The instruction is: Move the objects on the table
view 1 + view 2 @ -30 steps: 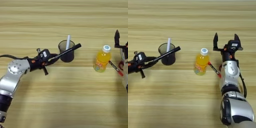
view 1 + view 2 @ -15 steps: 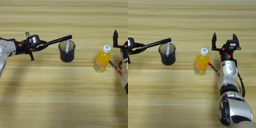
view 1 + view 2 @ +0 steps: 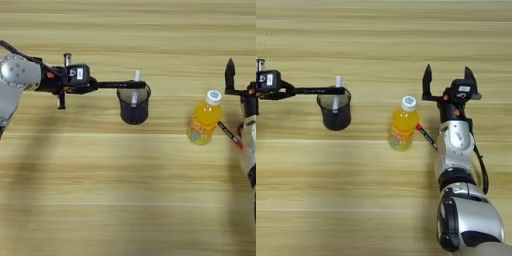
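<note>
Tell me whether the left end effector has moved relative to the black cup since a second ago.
Yes. The left end effector has swung up and away from the black cup, its black marker now level over the rim.

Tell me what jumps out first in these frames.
The left hand reaches in from the left, holding a black marker level, its tip over the rim of the dark mesh cup, where a white stick stands. At right the orange juice bottle stands upright, a red-capped pen lying between it and the right arm. The right hand is beyond the bottle, fingers spread, holding nothing.
</note>
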Action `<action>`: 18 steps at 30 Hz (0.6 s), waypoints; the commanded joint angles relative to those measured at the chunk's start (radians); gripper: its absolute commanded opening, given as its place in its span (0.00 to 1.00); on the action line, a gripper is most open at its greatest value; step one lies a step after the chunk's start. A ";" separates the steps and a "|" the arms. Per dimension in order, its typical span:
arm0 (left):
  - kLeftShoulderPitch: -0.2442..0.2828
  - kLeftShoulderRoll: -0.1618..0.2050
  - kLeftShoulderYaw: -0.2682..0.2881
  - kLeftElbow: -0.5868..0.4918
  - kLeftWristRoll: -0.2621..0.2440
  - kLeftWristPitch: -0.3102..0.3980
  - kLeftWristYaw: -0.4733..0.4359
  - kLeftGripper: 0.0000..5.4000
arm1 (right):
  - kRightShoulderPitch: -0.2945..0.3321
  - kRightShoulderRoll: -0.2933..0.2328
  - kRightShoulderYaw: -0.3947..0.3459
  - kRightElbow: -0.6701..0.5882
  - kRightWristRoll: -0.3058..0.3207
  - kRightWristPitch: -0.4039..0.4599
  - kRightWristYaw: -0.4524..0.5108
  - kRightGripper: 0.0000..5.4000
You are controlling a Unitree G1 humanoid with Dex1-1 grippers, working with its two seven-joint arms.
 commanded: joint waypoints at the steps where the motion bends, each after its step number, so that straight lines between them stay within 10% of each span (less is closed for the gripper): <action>1: -0.055 -0.003 -0.028 0.050 0.040 -0.034 -0.019 0.12 | 0.002 0.008 0.004 -0.020 -0.002 -0.002 -0.004 1.00; 18: -0.130 -0.028 -0.073 0.147 0.120 -0.114 -0.003 0.12 | 0.008 0.013 0.008 -0.037 -0.002 0.002 -0.010 1.00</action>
